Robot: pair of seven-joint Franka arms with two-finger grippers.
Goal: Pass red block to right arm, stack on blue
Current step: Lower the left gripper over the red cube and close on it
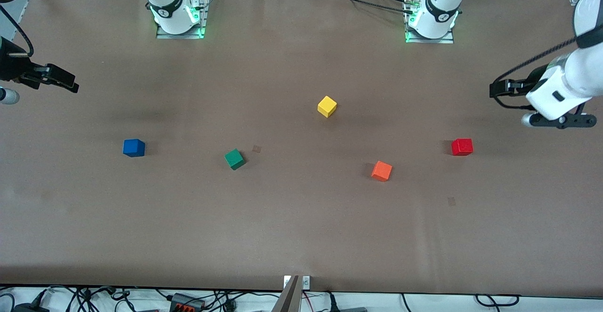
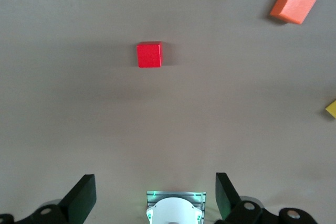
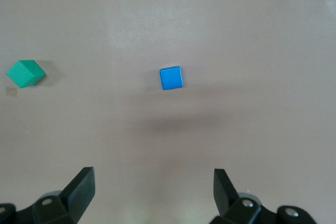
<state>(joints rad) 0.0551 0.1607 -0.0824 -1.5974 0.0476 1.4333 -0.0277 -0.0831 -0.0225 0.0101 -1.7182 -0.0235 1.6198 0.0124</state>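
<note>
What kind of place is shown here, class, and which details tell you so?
Probably a robotics lab: two arm bases bolted to a brown table, coloured test cubes such as the red block and blue cube, and loose cables along its edge.

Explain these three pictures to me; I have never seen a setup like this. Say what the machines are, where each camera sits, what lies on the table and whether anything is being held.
These are two white robot arms bolted along one edge of a brown table. The wide picture comes from a high camera facing them. The other two come from cameras on the arms' wrists, looking down past each arm's own black fingers.

Five small cubes lie apart on the table: the blue block toward the right arm's end, then the green cube, the yellow cube, the orange cube and the red block toward the left arm's end.

The left gripper hangs open above the table near the red block, the right gripper open near the blue block. Neither holds anything, so no handover or stacking has begun.
</note>
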